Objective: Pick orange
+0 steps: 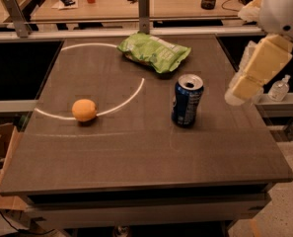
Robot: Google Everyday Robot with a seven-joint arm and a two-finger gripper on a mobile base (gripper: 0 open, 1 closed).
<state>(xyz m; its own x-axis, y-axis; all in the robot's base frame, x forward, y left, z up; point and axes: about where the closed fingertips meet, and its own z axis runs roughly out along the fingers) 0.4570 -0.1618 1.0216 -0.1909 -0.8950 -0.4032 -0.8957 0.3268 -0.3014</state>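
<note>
The orange point(84, 109) is a small round fruit lying on the dark table point(136, 157) at the left, on the white arc line. My gripper point(238, 92) hangs on the cream-coloured arm at the right, above the table's right edge, just right of the blue soda can point(187, 100). It is far from the orange, with the can between them, and holds nothing that I can see.
A green chip bag point(155, 51) lies at the back middle of the table. A white arc point(131, 93) is drawn on the tabletop. A wooden desk point(136, 1) with clutter stands behind. A small clear bottle point(280, 88) sits off the right side.
</note>
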